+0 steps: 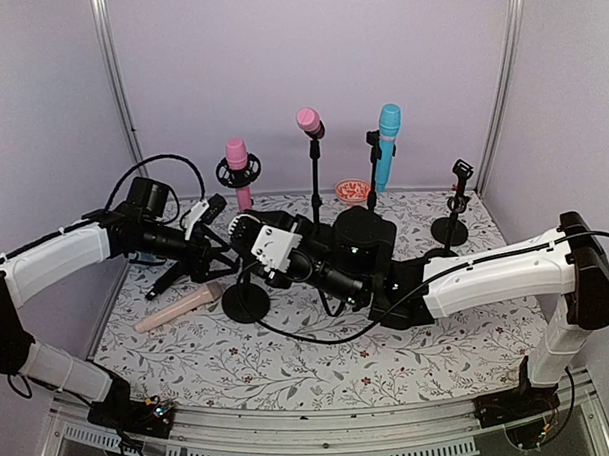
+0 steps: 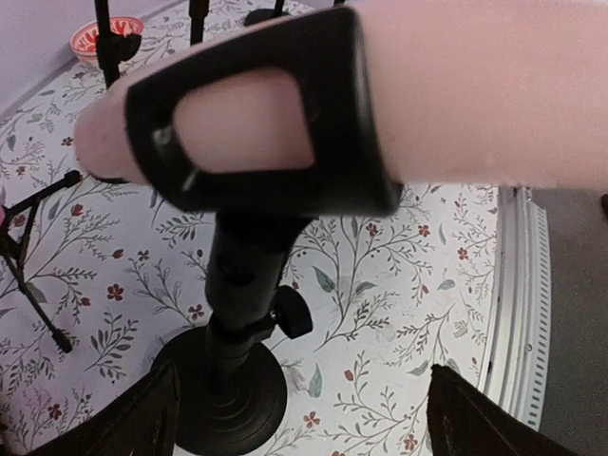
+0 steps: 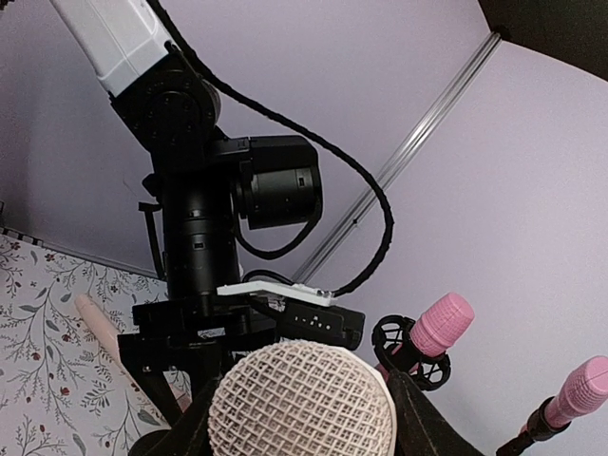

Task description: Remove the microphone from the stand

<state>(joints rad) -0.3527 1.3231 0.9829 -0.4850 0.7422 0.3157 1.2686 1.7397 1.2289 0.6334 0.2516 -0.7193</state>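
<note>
A beige microphone (image 1: 177, 309) with a cream mesh head (image 3: 299, 399) sits tilted in the black clip (image 2: 342, 114) of a short stand with a round base (image 1: 245, 303). Its handle is up at the clip, well above the table. My right gripper (image 1: 249, 232) is shut on the mesh head, and in the right wrist view its fingers (image 3: 423, 427) press both sides of the head. My left gripper (image 2: 304, 423) is open, its fingers (image 2: 142, 423) wide apart low beside the stand's pole (image 2: 242, 285). It also shows in the top view (image 1: 211, 239), just left of the clip.
At the back stand a pink microphone in a shock mount (image 1: 238, 162), a pink microphone on a tall stand (image 1: 309, 121), a blue microphone (image 1: 387, 145) and an empty stand (image 1: 454, 198). A red bowl (image 1: 353, 191) and a small black tripod (image 1: 176, 277) are nearby.
</note>
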